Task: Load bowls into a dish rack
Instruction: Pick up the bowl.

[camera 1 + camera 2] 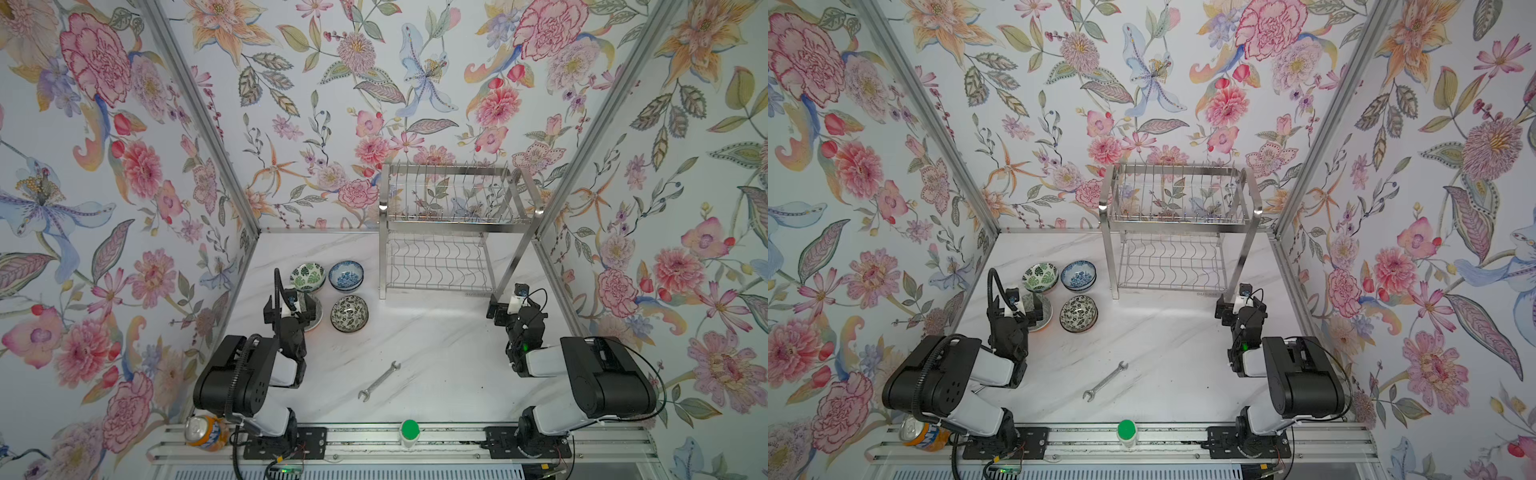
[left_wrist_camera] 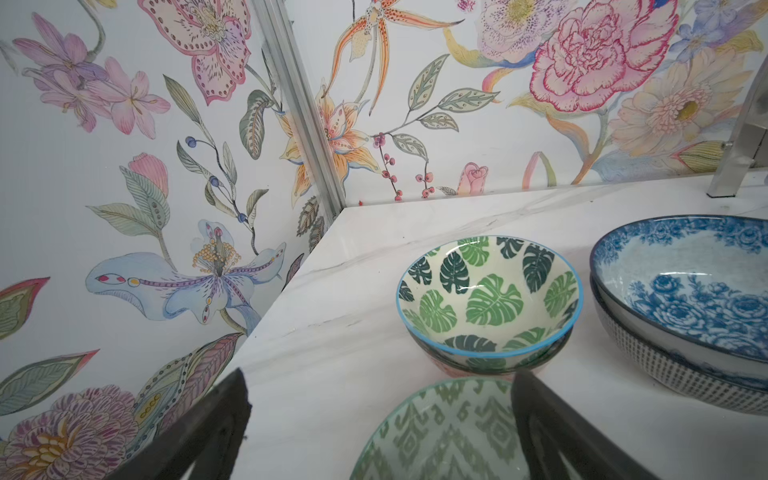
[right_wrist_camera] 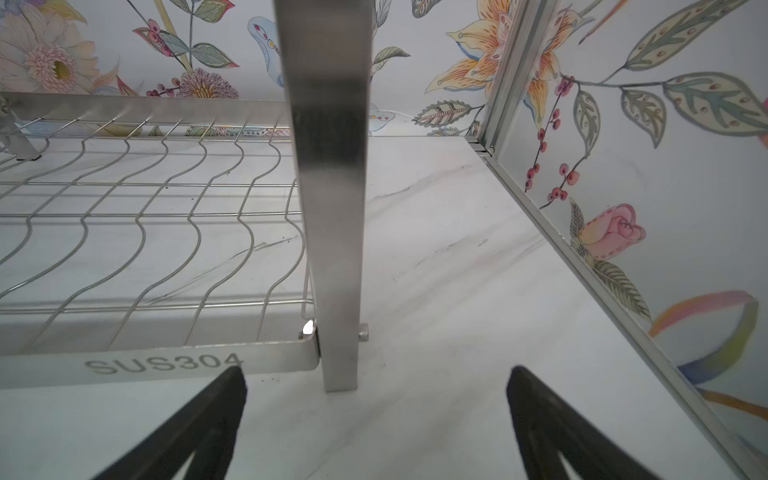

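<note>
bowls (image 1: 346,275) sit clustered at the left of the table (image 1: 415,332), a small gap from the dish rack (image 1: 449,226), whose two tiers stand empty against the back wall; none is loaded yet. the left gripper (image 2: 378,384) hangs low over a green-patterned bowl (image 2: 440,432), jaws spread wide and holding nothing, one finger outside its rim and one above its hollow. just beyond are the leaf-print bowl (image 2: 490,299) and the blue-and-white bowl (image 2: 685,299), each nested on another; a black-and-white bowl (image 1: 349,313) lies beside them. the right gripper (image 3: 374,376), likewise wide open and empty, faces the rack's near right leg. by the look of it the first pick is in hand: the next move calls for lowering onto the rim, pinching it, then carrying the bowl across to a tier. a stamp (image 3: 162,365) on the rack's lower front rail reads "sus304". an orange drink can (image 1: 205,432) by the left arm's base shows lettering too partial to read.
</note>
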Tool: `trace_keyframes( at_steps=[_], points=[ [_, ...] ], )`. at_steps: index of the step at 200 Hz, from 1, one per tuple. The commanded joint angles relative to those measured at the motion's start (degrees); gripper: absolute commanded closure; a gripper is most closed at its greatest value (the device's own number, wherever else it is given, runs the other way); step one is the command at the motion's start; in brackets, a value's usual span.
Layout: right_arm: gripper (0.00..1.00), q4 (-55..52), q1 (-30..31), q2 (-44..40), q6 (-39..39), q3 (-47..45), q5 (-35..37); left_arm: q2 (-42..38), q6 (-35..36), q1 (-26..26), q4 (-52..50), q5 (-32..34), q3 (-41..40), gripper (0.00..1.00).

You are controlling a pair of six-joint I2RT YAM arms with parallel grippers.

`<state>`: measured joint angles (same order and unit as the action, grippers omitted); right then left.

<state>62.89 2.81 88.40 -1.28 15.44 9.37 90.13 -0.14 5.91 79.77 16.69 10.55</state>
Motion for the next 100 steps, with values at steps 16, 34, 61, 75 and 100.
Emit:
trace_keyframes(
  at_steps=[16, 34, 61, 75, 100],
  points=[
    [0.01, 1.3, -0.3, 0.4, -0.1, 1.1, -0.8, 0.4, 0.3, -0.1, 0.8, -1.8, 1.6, 0.01],
    [0.01, 0.9, -0.5, 0.4, 0.0, 1.3, -1.3, 0.3, 0.1, -0.5, 0.3, -2.5, 1.8, 0.01],
    [0.01, 0.6, -1.1, 0.4, 0.2, 1.4, -2.2, 0.3, -0.3, -1.0, -0.6, -3.7, 2.1, 0.01],
    [0.01, 0.4, -1.1, 0.4, 0.3, 1.5, -2.4, 0.3, -0.6, -1.5, -1.0, -4.5, 2.3, 0.01],
    [0.01, 0.4, -1.1, 0.3, 0.4, 1.5, -2.4, 0.2, -0.6, -1.6, -1.0, -4.5, 2.3, 0.01]
  ],
)
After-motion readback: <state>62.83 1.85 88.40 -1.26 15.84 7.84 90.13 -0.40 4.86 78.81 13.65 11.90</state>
